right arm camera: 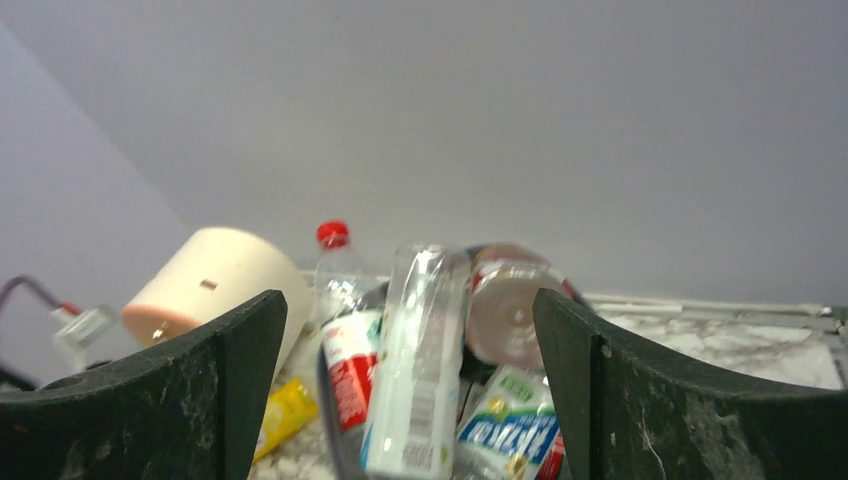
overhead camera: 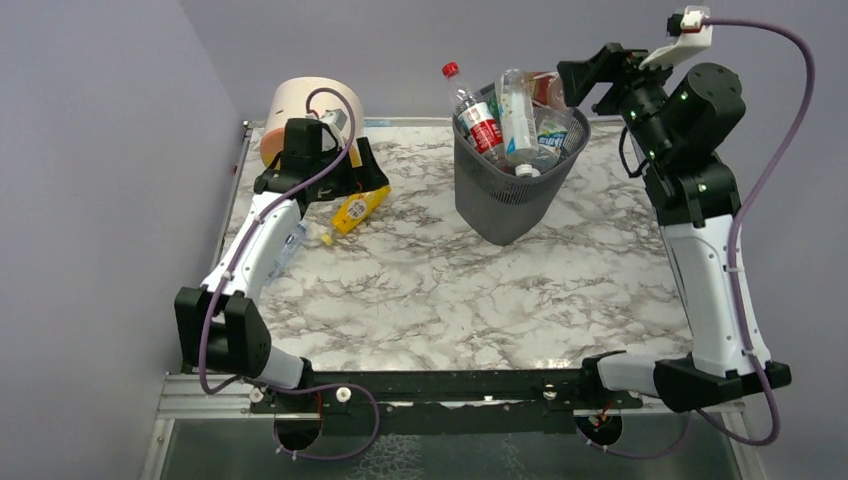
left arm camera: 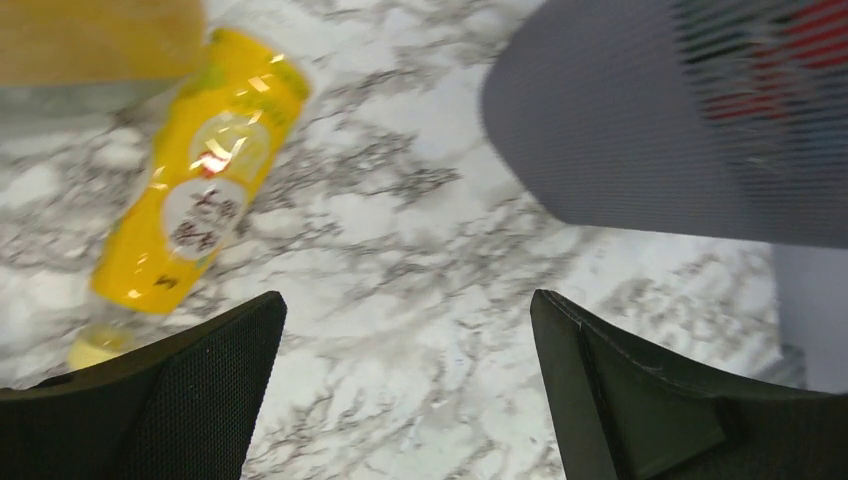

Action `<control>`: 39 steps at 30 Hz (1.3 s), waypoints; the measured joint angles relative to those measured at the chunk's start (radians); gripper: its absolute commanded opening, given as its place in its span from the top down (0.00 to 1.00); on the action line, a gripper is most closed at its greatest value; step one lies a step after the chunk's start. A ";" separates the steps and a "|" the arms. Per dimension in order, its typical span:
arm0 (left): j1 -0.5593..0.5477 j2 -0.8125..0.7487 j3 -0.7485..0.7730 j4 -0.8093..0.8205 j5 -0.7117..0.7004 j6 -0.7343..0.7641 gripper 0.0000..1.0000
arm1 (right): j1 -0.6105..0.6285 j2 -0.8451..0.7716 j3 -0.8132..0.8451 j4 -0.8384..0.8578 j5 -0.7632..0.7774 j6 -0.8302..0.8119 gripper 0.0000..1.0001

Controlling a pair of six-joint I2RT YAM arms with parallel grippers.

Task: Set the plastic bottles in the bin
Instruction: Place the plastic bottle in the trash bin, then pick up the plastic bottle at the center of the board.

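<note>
The dark grey mesh bin (overhead camera: 505, 195) stands at the table's back middle, stuffed with several bottles (overhead camera: 515, 115) that stick out above its rim. A yellow bottle (overhead camera: 358, 208) lies on the table left of the bin and shows in the left wrist view (left arm camera: 200, 190). A clear bottle (overhead camera: 288, 246) lies partly under the left arm. My left gripper (overhead camera: 368, 172) is open and empty, just above the yellow bottle. My right gripper (overhead camera: 578, 80) is open and empty, raised just right of the bin's rim. The right wrist view shows the bin's bottles (right arm camera: 420, 360) between the fingers.
A round beige-orange drawer unit (overhead camera: 300, 105) stands at the back left corner behind the left gripper. The bin's mesh wall (left arm camera: 690, 120) fills the upper right of the left wrist view. Grey walls close the left and back sides.
</note>
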 measured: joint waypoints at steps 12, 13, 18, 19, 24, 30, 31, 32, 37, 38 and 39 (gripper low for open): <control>0.002 0.169 -0.036 -0.034 -0.361 0.109 0.01 | 0.000 -0.192 -0.222 -0.092 -0.133 0.074 0.04; 0.003 0.181 -0.035 -0.034 -0.376 0.119 0.01 | 0.000 -0.198 -0.230 -0.097 -0.143 0.076 0.05; 0.005 0.254 -0.030 -0.033 -0.408 0.156 0.01 | 0.000 -0.221 -0.268 -0.101 -0.188 0.094 0.04; 0.005 0.272 -0.028 -0.033 -0.410 0.161 0.01 | 0.000 -0.223 -0.276 -0.101 -0.196 0.097 0.04; 0.005 0.373 0.006 -0.044 -0.414 0.187 0.01 | 0.000 -0.225 -0.310 -0.101 -0.226 0.109 0.04; 0.005 0.450 0.040 -0.045 -0.412 0.205 0.01 | 0.000 -0.228 -0.343 -0.100 -0.242 0.113 0.04; 0.005 0.456 0.040 -0.047 -0.411 0.205 0.01 | 0.000 -0.228 -0.346 -0.099 -0.243 0.113 0.04; 0.004 0.462 0.040 -0.049 -0.410 0.206 0.01 | 0.000 -0.228 -0.349 -0.099 -0.244 0.112 0.04; -0.015 0.467 0.039 -0.051 -0.407 0.204 0.15 | 0.000 -0.234 -0.357 -0.094 -0.248 0.113 0.04; -0.021 0.467 0.038 -0.051 -0.407 0.203 0.22 | 0.000 -0.237 -0.359 -0.093 -0.248 0.113 0.04; -0.029 0.467 0.036 -0.051 -0.408 0.201 0.29 | 0.000 -0.238 -0.359 -0.094 -0.249 0.113 0.04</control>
